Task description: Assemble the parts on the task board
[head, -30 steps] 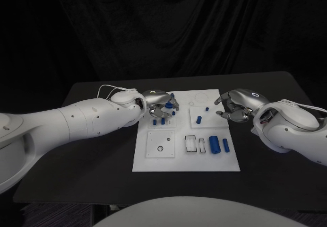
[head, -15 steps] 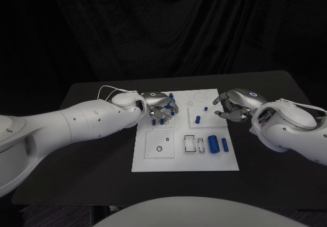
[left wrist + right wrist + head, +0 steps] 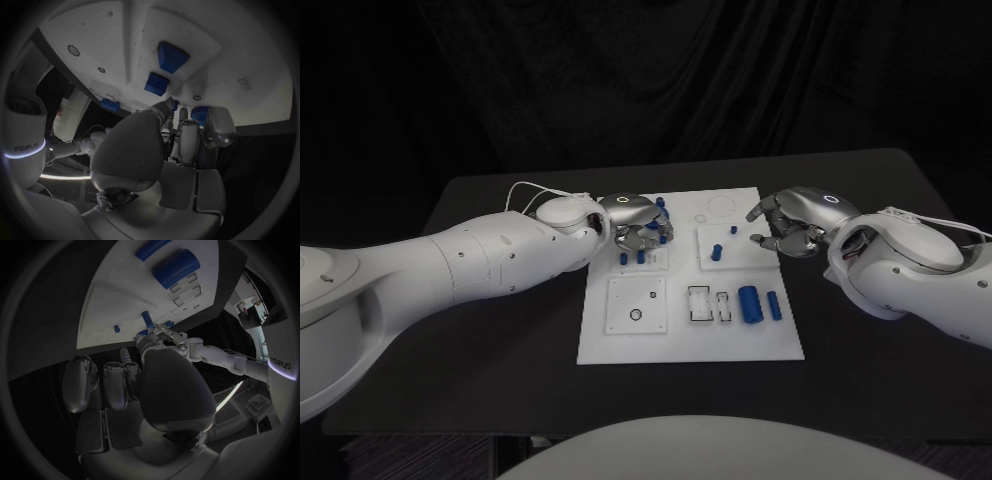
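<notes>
In the left wrist view, 2 blue blocks beyond the left hand.

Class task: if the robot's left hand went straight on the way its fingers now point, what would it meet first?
Probably the small blue parts standing on the task board just beneath the left hand; depth is unclear.

Matt white task board, smooth blue plastic-looking parts, matt black worktop, glossy white arm shells, brushed silver metallic-looking hands, dark cloth backdrop

Black table — white task board flat on it
</notes>
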Robot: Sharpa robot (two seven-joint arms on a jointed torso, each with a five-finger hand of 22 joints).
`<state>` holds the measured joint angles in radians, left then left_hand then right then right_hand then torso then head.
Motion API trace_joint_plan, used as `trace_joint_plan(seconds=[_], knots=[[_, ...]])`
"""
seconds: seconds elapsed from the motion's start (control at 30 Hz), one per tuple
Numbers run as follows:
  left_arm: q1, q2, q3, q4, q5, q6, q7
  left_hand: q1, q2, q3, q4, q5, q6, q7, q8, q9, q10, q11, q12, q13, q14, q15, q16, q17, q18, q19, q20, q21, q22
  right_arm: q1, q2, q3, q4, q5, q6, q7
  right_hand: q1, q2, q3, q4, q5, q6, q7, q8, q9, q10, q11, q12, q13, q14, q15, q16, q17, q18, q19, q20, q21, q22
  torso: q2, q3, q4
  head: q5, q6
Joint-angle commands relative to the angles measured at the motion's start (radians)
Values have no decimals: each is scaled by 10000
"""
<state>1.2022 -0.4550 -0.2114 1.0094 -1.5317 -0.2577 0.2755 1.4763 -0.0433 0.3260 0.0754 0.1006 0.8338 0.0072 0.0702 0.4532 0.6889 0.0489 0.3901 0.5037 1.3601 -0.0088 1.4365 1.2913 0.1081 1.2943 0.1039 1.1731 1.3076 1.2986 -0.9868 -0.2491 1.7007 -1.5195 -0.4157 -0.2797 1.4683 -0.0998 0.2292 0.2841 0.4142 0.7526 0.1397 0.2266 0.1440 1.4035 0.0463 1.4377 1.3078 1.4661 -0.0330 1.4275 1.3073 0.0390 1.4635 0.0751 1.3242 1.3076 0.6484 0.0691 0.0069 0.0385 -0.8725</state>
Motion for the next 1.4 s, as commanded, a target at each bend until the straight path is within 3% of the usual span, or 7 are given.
trace_joint_plan(seconds=[0.03,0.27,0.43,0.53,0.8,1.1,1.4], knots=[[-35,63,7,-63,-50,-166,-30,-11,144,77,14,47,302,92,86,-47,159,-31,-54,-90,73,-56,28,-1,-158,87,-13,23,1411,-17,15,6,2,1,119,-193,-12,41,66,-17,45,56,4,15,-17,-86,6,-46,326,514,49,-36,55,200,92,32,-45,1839,-1,1,-6,-3,-2],[-111,148,8,-223,-51,-218,-37,25,237,118,-16,44,800,283,150,-122,826,-176,67,-226,343,-152,187,248,-232,376,-55,363,1517,-17,61,6,-18,2,176,-218,-15,51,77,-13,52,65,4,17,-19,-102,9,-60,304,511,50,-43,43,202,88,33,-57,1835,8,0,-35,12,-2],[-164,168,8,-300,-51,-459,69,120,291,162,-103,77,907,266,119,-174,1097,-165,123,-266,380,-155,199,254,-241,429,-79,412,1530,-17,73,6,-22,2,195,-232,-14,58,86,-13,56,69,5,17,-21,-111,12,-69,291,506,52,-57,18,206,82,33,-73,1830,4,10,-10,-39,-2],[-187,164,8,-316,-51,-624,144,213,379,179,-192,75,1152,403,169,-186,1438,-335,230,-274,449,-238,233,310,-258,495,-99,487,1551,-17,78,6,-28,2,205,-236,-10,63,95,-15,59,72,5,17,-23,-113,13,-71,287,503,53,-65,5,211,74,34,-95,1823,3,12,-1,-43,-2],[-213,2,8,-205,-51,-1198,384,332,460,140,-342,110,1437,458,197,-214,1926,-384,382,-276,593,-299,300,427,-301,660,-135,693,1609,-18,93,6,-52,2,231,-235,-2,69,107,-20,63,77,6,17,-26,-117,15,-76,280,499,54,-76,-13,213,70,34,-105,1820,-3,6,1,-19,-2],[-188,-772,30,614,-50,-1891,472,361,366,63,-430,136,1519,539,163,-255,2080,-322,386,-311,671,-282,324,474,-326,761,-160,815,1642,-19,6,5,-48,6,248,-214,10,73,122,-29,65,82,7,16,-30,-132,19,-90,258,491,56,-96,-47,223,54,35,-149,1806,-18,15,17,-51,-2],[136,-1687,74,1633,-50,-2051,307,378,309,12,-478,164,1583,581,124,-299,2252,-300,403,-339,772,-275,360,551,-353,873,-187,947,1678,-19,-66,4,-58,74,302,-214,18,69,132,-35,65,83,9,13,-34,-143,22,-101,242,484,58,-114,-77,229,44,36,-178,1797,-50,12,73,-82,-2]])
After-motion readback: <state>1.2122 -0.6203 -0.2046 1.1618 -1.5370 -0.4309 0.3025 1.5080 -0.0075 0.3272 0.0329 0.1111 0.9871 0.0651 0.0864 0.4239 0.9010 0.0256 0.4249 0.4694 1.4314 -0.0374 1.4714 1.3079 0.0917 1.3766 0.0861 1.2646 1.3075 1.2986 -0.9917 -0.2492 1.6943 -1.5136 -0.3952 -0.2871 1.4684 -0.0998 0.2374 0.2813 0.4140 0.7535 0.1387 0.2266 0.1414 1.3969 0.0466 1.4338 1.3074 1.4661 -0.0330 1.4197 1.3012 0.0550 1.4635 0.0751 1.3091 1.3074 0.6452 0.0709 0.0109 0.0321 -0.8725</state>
